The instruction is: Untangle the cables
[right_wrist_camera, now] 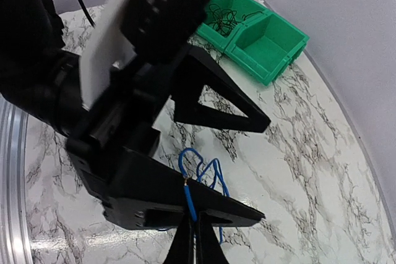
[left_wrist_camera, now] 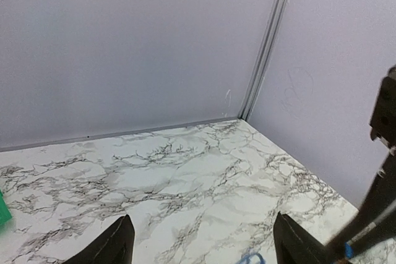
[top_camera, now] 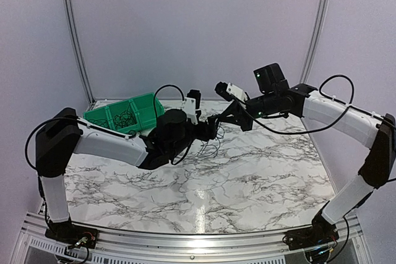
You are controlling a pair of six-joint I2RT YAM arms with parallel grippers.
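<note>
Untangling under way: my right gripper [right_wrist_camera: 197, 234] has its jaws clenched on a blue cable [right_wrist_camera: 189, 199] looping over the marble counter [top_camera: 247, 165], my left gripper [left_wrist_camera: 203, 230] jaws released beside it and, I judge, due to take a loop next, with more cables [top_camera: 124, 117] in the green bin [top_camera: 147, 100].

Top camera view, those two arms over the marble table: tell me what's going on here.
The right gripper is pinched shut on a thin blue cable, whose loops trail below it over the table. The left gripper is right beside it with its jaws wide open, gripping nothing. More thin dark cables lie in two compartments of the green bin at the far left of the table.
</note>
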